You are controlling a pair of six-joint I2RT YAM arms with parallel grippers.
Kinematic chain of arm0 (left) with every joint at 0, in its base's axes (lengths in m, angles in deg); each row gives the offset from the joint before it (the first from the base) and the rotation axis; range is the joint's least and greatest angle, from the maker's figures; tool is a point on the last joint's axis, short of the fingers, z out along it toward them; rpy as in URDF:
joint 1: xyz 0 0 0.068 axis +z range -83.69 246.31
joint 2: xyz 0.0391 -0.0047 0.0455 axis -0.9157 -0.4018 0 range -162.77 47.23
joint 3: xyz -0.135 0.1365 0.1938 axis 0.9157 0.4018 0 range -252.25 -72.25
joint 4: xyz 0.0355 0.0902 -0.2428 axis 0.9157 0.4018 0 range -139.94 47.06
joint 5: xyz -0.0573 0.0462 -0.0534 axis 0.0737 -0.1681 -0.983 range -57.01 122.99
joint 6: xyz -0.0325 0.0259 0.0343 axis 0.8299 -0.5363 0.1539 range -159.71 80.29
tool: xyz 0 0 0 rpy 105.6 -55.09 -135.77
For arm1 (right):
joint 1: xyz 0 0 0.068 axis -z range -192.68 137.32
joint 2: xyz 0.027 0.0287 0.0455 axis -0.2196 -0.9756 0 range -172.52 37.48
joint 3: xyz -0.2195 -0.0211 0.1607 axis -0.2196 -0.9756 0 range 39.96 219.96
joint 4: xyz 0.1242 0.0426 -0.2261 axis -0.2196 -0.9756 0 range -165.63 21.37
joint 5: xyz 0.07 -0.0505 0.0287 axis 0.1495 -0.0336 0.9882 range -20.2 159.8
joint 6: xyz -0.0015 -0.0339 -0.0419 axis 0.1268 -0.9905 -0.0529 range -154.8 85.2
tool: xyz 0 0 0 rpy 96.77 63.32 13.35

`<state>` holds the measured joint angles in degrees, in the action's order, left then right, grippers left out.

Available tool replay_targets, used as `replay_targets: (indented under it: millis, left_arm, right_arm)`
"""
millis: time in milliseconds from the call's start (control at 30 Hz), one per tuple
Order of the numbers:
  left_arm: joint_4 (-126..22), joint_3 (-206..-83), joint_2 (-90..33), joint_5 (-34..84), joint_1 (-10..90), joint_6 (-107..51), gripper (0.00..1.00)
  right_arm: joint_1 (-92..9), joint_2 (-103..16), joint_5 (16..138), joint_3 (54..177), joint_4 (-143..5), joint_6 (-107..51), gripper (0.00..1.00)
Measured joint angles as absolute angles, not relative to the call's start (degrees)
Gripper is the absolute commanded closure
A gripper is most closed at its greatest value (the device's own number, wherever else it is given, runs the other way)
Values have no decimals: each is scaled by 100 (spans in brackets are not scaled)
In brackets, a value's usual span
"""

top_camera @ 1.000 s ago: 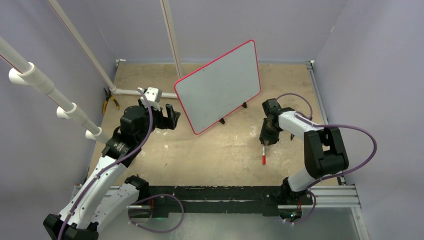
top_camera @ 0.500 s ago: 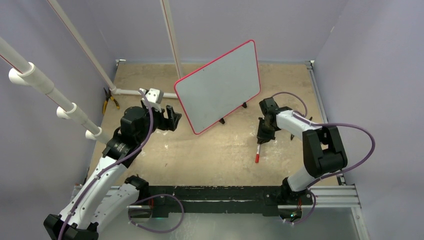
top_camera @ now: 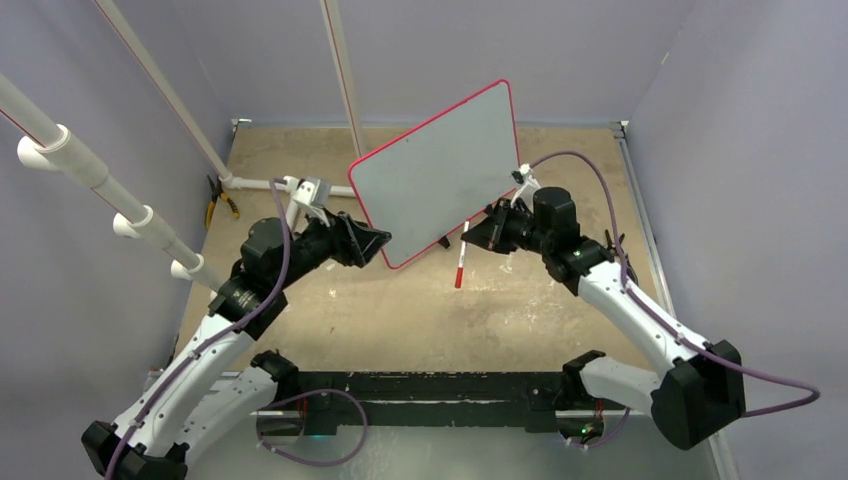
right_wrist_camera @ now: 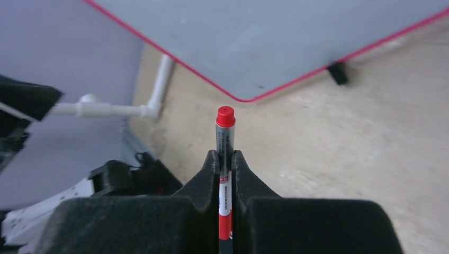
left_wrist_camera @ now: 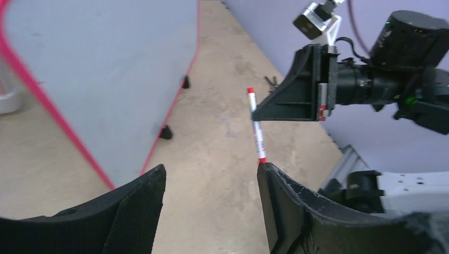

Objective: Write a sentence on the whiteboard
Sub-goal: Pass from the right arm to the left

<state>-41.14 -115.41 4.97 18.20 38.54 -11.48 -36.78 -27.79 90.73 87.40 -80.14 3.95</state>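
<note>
The whiteboard [top_camera: 440,172], red-rimmed and pale grey, stands tilted on small black feet at the back middle; it also shows in the left wrist view [left_wrist_camera: 106,69] and the right wrist view [right_wrist_camera: 275,42]. No sentence shows on its face. My right gripper [top_camera: 480,240] [right_wrist_camera: 225,156] is shut on a white marker [top_camera: 461,256] [right_wrist_camera: 225,132] with a red cap, held in the air in front of the board's lower edge. My left gripper [top_camera: 376,240] [left_wrist_camera: 212,174] is open and holds nothing, close to the board's lower left rim. The marker [left_wrist_camera: 257,132] hangs just beyond its fingers.
White pipes [top_camera: 262,184] run along the back left, with yellow-handled pliers [top_camera: 216,206] beside them. A metal rail [top_camera: 650,396] borders the near edge. Purple walls close in the sandy table [top_camera: 400,320].
My right gripper closed on the marker lying on the table, lifted it and swung left toward the board. My left gripper moved right toward the board's rim, its jaws narrowing somewhat.
</note>
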Motion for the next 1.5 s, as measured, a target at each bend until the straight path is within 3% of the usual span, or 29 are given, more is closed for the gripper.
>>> replay_targets:
  millis: [267,467,633,767,1000,1133,1333,1500]
  left_arm:
    - [-5281,-11410,-254,1862,2357,-471,33]
    - [-5727,-11348,-801,1903,1961,-289,34]
    - [-5976,-11348,-1028,1895,1902,-270,55]
    - [-6121,-11351,-1188,1772,1856,-281,65]
    - [-6293,-11362,-1441,1501,1758,-289,100]
    - [-6291,-11362,-1437,1477,1754,-357,100]
    - [-5563,-11626,-1437,1477,1754,-1035,100]
    - [-4304,-12179,-1470,1425,1756,-2331,100]
  right_arm:
    - [-4120,-2401,9670,8373,-5710,1345,100]
    - [-4142,-2230,9792,8375,-4952,1575,100]
    - [-4157,-2104,9816,8375,-4888,1584,100]
    - [-4157,-2038,9853,8375,-4840,1638,100]
    - [-4157,-2016,9904,8371,-4845,1643,100]
    - [-4155,-2016,9910,8371,-4847,1640,100]
    - [-4157,-1951,9930,8373,-5188,1529,49]
    - [-4155,-1739,9906,8452,-6077,1127,25]
